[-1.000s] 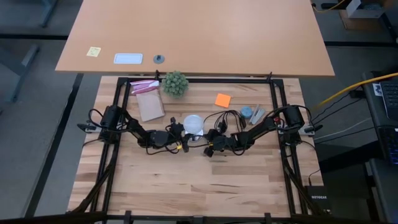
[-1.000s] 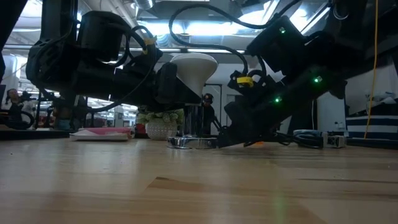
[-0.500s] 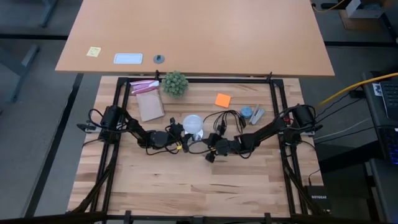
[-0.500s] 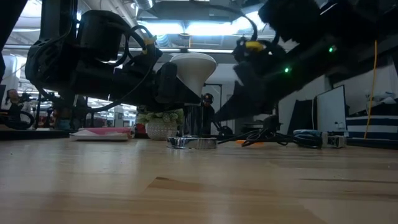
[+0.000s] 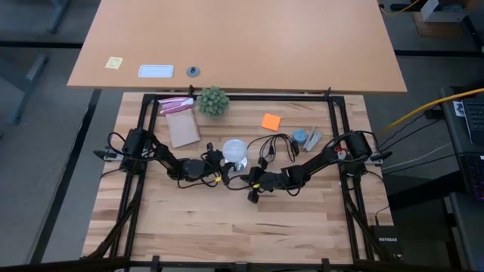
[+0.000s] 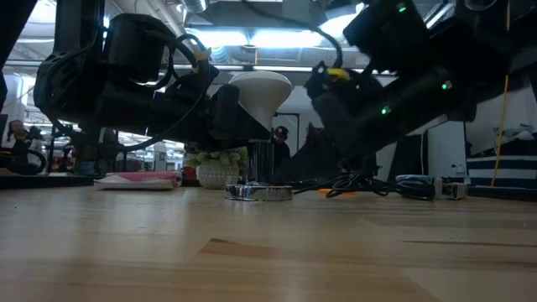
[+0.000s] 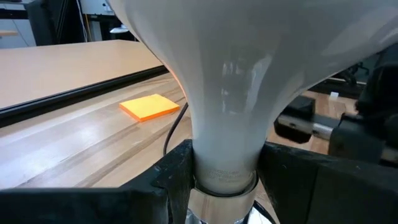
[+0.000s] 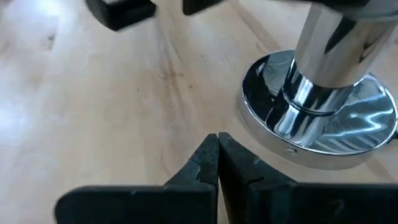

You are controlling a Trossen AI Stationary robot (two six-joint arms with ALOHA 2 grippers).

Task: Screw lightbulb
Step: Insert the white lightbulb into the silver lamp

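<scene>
The lightbulb (image 6: 263,87), a frosted white globe, stands upright with its screw end in the chrome socket (image 8: 323,118), whose round base (image 6: 258,192) rests on the table. My left gripper (image 7: 224,179) reaches in level from the table's left and is shut on the bulb; it also shows in the high view (image 5: 220,162). My right gripper (image 8: 217,144) is shut and holds nothing. It hangs slanting down over bare wood just near of the socket base (image 5: 254,190). My left gripper pinches the bulb's narrow neck (image 7: 214,155), just above the metal screw end, between its two fingers (image 7: 172,177). The fingers come level from the table's left, one on each side of the neck. The bulb stands upright in the socket.
A thin black cord (image 5: 277,143) coils right of the socket. An orange note pad (image 5: 271,121), a spiky green ball plant (image 5: 212,100), a brown and pink packet (image 5: 180,122) and small grey-blue items (image 5: 306,137) lie farther back. Bare wood lies toward the near edge.
My right gripper, still shut, has come up from the table beside the socket base and swung toward the near edge, tipping less steeply down. The left gripper and the bulb have kept still.
</scene>
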